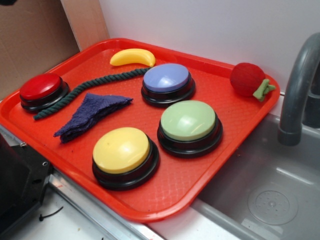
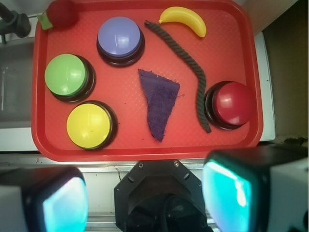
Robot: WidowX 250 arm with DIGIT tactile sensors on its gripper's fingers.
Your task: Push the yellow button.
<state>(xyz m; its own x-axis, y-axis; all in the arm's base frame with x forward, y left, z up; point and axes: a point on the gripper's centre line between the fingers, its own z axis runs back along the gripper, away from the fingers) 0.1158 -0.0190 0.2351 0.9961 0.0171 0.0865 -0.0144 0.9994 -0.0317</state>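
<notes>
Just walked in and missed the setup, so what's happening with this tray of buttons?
Nothing is being handled yet. The robot's hand hangs open above the near edge of the red tray, touching nothing. The yellow button it is meant to press sits unpressed at the tray's front, beside the green button.

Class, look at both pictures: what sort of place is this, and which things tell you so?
Probably a toy kitchen counter set up for robot trials: a grey sink with a tap beside a red tray of buzzer buttons.
</notes>
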